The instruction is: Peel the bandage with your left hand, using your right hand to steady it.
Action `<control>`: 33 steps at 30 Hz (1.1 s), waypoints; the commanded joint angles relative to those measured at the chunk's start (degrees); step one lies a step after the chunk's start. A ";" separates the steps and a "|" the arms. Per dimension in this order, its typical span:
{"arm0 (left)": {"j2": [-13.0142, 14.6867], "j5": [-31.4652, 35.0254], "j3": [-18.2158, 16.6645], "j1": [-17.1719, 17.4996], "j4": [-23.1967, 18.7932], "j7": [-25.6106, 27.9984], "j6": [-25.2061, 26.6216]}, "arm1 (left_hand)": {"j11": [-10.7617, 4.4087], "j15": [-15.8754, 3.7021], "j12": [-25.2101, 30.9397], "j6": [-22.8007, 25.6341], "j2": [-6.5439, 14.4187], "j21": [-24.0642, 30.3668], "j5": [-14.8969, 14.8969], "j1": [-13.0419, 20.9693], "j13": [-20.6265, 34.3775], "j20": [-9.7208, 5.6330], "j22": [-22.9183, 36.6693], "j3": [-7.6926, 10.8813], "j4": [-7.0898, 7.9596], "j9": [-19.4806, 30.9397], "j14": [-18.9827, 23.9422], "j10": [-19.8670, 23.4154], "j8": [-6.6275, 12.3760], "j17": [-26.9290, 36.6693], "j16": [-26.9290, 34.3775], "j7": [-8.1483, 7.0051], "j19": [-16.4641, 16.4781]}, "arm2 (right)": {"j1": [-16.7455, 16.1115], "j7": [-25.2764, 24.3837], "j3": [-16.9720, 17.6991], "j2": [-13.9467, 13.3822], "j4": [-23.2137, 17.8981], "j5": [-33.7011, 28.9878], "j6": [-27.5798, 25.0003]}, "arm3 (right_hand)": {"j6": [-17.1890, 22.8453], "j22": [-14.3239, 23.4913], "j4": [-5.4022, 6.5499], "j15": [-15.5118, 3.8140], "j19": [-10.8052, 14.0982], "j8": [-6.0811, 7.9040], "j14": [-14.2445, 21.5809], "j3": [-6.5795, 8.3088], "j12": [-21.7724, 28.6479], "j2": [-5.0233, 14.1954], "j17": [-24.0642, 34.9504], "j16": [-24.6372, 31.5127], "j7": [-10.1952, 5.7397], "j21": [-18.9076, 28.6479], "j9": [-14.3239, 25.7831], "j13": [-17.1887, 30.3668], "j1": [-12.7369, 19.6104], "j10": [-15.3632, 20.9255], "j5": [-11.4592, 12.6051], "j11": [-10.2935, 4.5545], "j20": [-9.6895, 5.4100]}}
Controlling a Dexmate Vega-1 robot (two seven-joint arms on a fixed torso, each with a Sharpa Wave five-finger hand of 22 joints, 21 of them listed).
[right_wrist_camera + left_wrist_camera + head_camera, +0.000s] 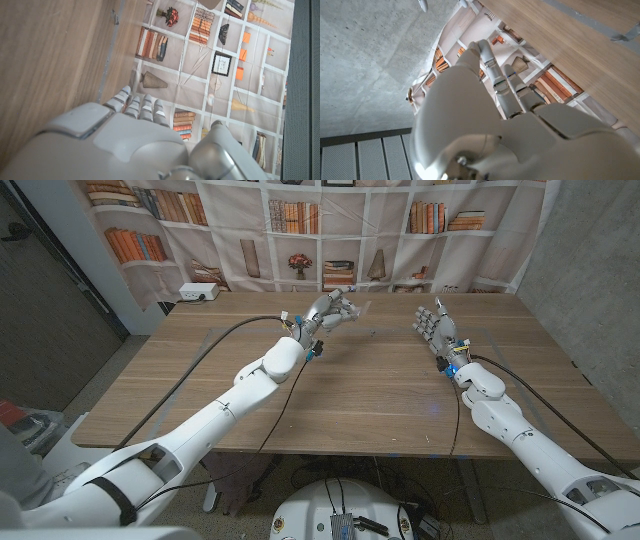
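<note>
My left hand (333,311) is raised over the far middle of the wooden table (380,390), fingers curled in. A small pale strip, the bandage (361,307), sticks out of its fingertips toward my right hand; it is too small to make out in detail. In the left wrist view my left hand's (490,125) fingers bend inward and hide what they pinch. My right hand (435,328) stands a short way off, apart from the bandage, palm upright, fingers pointing up and apart, holding nothing. The right wrist view shows the palm side of my right hand (130,135) beside the table edge.
A white box (197,293) sits on the table's far left corner. A curtain printed with bookshelves (330,230) hangs right behind the table. Black cables (215,350) run along both arms. The table surface in front of the hands is bare wood.
</note>
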 commanded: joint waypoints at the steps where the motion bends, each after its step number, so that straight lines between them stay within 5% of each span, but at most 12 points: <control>1: -6.28 -9.15 -3.62 2.19 2.35 -0.59 -2.50 | 0.01 -6.10 -0.19 0.56 -0.03 0.30 0.38 0.69 -0.06 -0.29 0.21 -0.30 0.00 0.22 0.56 0.44 0.15 0.19 -0.07 0.06 -0.21 | -0.70 -0.91 0.07 0.02 -0.68 -0.36 0.55 | -0.16 0.10 -0.32 -0.19 0.40 -0.06 -0.10 -0.02 0.05 0.67 0.11 0.22 0.22 0.06 0.18 0.10 0.26 -0.17 0.12 0.08 -0.08; 10: -9.30 -15.67 -6.46 2.45 6.47 -6.94 -5.49 | 0.02 -6.10 -0.23 0.40 0.03 0.46 0.39 0.82 -0.40 -0.46 0.27 -0.41 0.03 0.28 0.60 0.63 -0.03 0.34 -0.20 0.13 -0.37 | -1.94 -2.25 0.15 -0.51 -2.54 -0.68 0.19 | -0.22 0.10 -0.40 -0.13 0.42 -0.07 -0.09 0.02 0.03 0.75 0.10 0.22 0.27 0.04 0.18 0.10 0.35 -0.23 0.12 0.16 0.02; 14: -9.05 -16.88 -7.69 3.37 4.34 -6.72 -2.18 | 0.02 -6.10 -0.25 0.23 0.04 0.53 0.39 0.86 -0.51 -0.44 0.29 -0.45 0.04 0.30 0.62 0.68 -0.13 0.41 -0.23 0.21 -0.38 | -2.12 -2.07 0.14 -0.69 -2.79 -0.64 0.17 | -0.22 0.09 -0.45 -0.10 0.79 -0.06 -0.10 0.04 0.02 0.81 0.10 0.21 0.31 0.16 0.18 0.10 0.41 -0.28 0.11 0.14 -0.12; 19: -11.46 -25.96 -10.99 4.21 4.80 -13.92 -0.30 | 0.03 -6.11 -0.27 0.11 0.04 0.63 0.39 0.92 -0.69 -0.54 0.31 -0.51 0.05 0.33 0.58 0.79 -0.23 0.43 -0.36 0.32 -0.40 | -2.27 -2.37 0.07 -1.07 -3.61 -0.93 -0.10 | -0.32 0.07 -0.57 0.05 1.43 -0.08 -0.14 0.11 -0.01 0.92 0.09 0.18 0.47 0.35 0.18 0.10 0.56 -0.38 0.11 0.28 -0.40; 33: -13.81 -31.13 -15.00 5.48 5.14 -20.89 1.88 | 0.06 -6.12 -0.35 -0.58 0.19 1.02 0.39 1.05 -1.26 -0.34 0.38 -0.71 0.15 0.43 0.60 1.04 -0.63 0.31 -0.82 0.49 -0.37 | -2.71 -3.68 -0.13 -2.28 -5.49 -2.17 -0.97 | -0.19 0.05 -0.77 0.08 1.15 0.00 -0.20 0.14 0.12 0.99 0.09 0.16 -0.14 0.10 0.18 0.11 0.77 -0.11 0.08 -0.36 -0.37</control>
